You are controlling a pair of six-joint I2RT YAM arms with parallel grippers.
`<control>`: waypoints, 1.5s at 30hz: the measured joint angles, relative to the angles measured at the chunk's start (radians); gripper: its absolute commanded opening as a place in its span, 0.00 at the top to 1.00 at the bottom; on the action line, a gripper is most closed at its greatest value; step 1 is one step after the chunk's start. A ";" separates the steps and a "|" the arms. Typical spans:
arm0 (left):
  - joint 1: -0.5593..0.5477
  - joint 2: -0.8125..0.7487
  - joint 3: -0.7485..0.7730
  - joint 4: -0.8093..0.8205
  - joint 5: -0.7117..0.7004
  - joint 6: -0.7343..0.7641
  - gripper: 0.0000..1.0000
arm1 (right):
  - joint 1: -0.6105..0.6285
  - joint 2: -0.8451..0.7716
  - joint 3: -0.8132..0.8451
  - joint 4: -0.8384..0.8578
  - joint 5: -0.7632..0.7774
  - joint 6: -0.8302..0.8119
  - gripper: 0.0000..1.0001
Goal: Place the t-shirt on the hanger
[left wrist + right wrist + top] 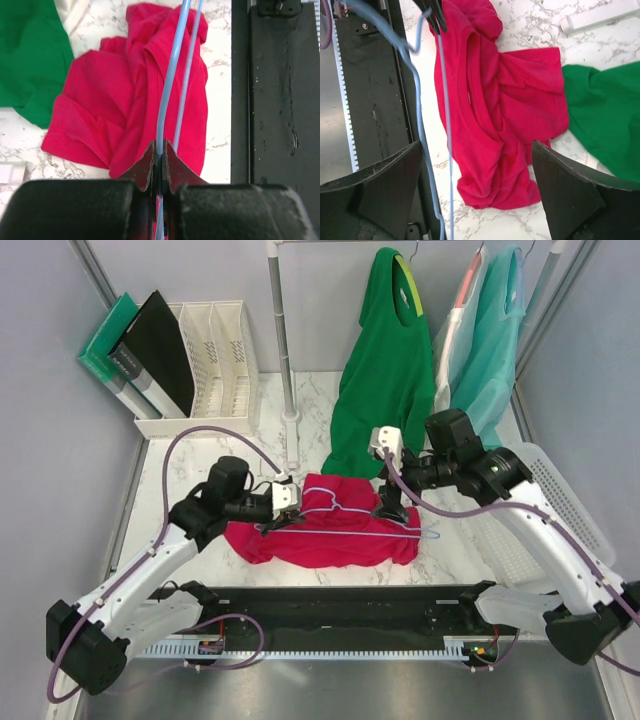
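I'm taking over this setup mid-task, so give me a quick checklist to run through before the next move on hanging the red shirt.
1. Left gripper shut on the hanger wire: ok.
2. Right gripper open and empty over the t-shirt: ok.
3. Hanger inside the t-shirt: not ok, it is held above the shirt.
4. Collar exposed for a grasp: not ok, the shirt is bunched up.
5. Green t-shirt clear of the red one: cannot tell, their edges look close.
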 measured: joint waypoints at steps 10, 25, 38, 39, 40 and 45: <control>-0.038 0.136 0.070 -0.067 -0.090 -0.084 0.98 | 0.183 0.177 0.109 -0.038 0.136 -0.093 0.30; -0.038 0.149 0.087 -0.066 -0.095 -0.180 0.69 | 0.190 0.195 0.045 0.018 0.230 -0.159 1.00; 0.140 0.077 0.085 -0.083 -0.096 -0.162 0.18 | -0.034 0.275 0.043 -0.168 0.249 -0.340 1.00; 0.147 0.073 0.084 -0.085 -0.096 -0.156 0.18 | -0.033 0.287 0.043 -0.188 0.248 -0.356 1.00; 0.150 0.070 0.082 -0.086 -0.095 -0.152 0.17 | -0.031 0.295 0.043 -0.202 0.247 -0.368 1.00; 0.152 0.051 0.056 -0.097 -0.092 -0.138 0.14 | -0.027 0.306 0.043 -0.255 0.242 -0.427 1.00</control>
